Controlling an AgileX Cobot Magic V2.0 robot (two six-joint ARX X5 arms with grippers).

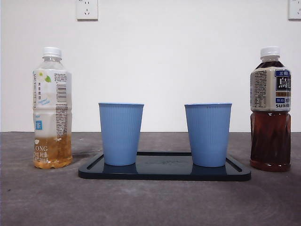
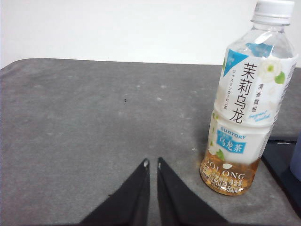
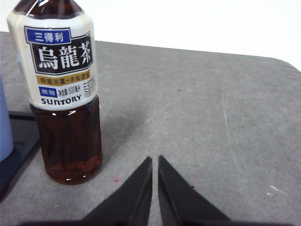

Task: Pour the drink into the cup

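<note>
While both arms wait off the work, I can see the whole layout from the front view: a black tray (image 1: 164, 174) sits at the middle of the desk (image 1: 47, 197) with two blue ribbed cups (image 1: 121, 134) standing upright on it, one toward each end, well apart from each other. Off the tray's one end stands a pale jasmine oolong bottle (image 1: 52, 108), capped, with only a shallow band of tea at the bottom; off the other end stands a dark oolong bottle (image 1: 270, 110), also capped and filled up to the shoulder. My left gripper (image 2: 152, 163) hangs just above the desk with its jaws drawn together to a thin slit, holding nothing, and the pale bottle (image 2: 244, 108) stands near it to one side. My right gripper (image 3: 154, 160) is likewise closed on nothing, with the dark bottle (image 3: 63, 89) near it. I judge nothing is started: both caps are on and neither bottle is touched. The pale bottle should be light and thin-walled, so it may dent or slip if I squeeze hard; I would take it at mid-label where the wall is straight. The dark one will be heavy and slosh little, with slick plastic film, so I would grip it around the label band below the shoulder and tilt slowly
</note>
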